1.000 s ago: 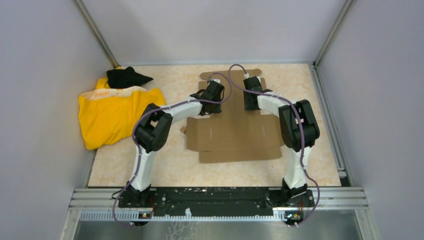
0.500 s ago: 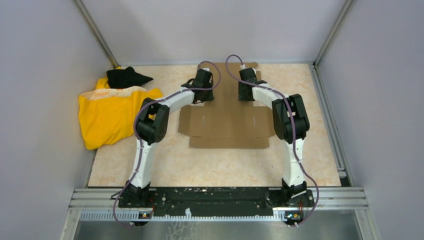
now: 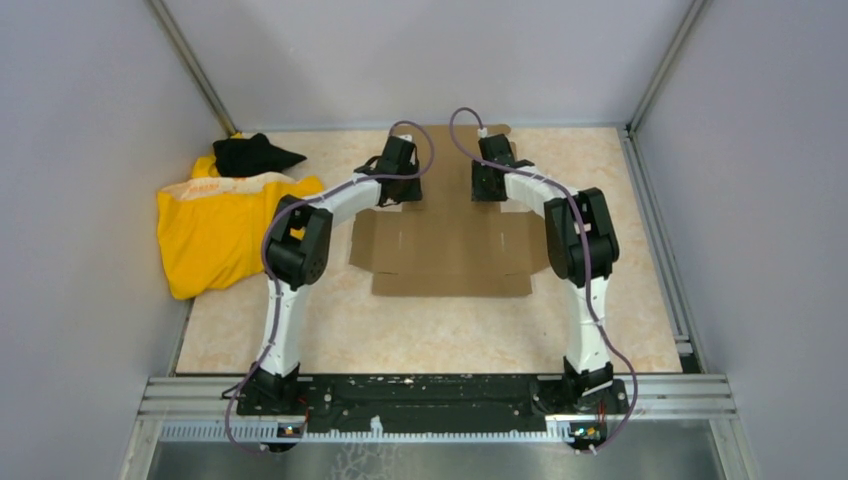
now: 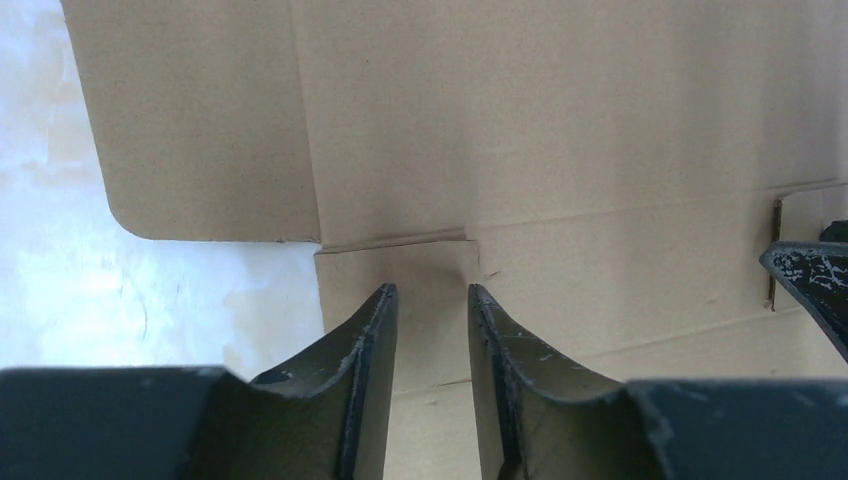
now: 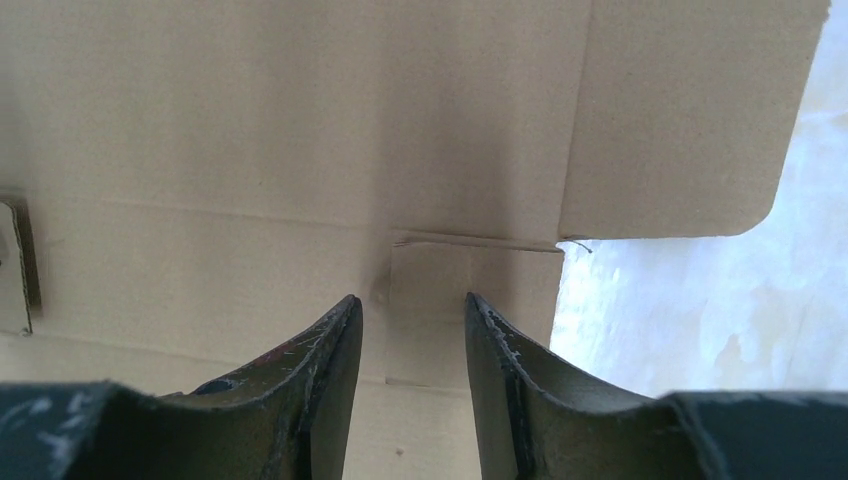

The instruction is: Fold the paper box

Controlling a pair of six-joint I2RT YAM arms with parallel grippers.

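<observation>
The paper box (image 3: 440,250) is a flat brown die-cut cardboard sheet lying on the table, its far tabs close to the back wall. My left gripper (image 3: 398,192) stands over the sheet's far left part, and my right gripper (image 3: 488,190) over its far right part. In the left wrist view the left gripper (image 4: 432,290) is open, tips down at the cardboard (image 4: 560,130) near a flap crease, nothing between them. The right gripper (image 5: 412,298) is likewise open over the cardboard (image 5: 300,130) beside a rounded flap.
A yellow cloth (image 3: 235,225) with a black cloth (image 3: 250,153) on it lies at the left wall. Grey walls enclose the table on three sides. A metal rail (image 3: 440,390) carries the arm bases along the near edge.
Both grippers have moved away from the arm bases toward the back wall, and the cardboard sheet has slid with them. Both pairs of jaws have widened a little.
</observation>
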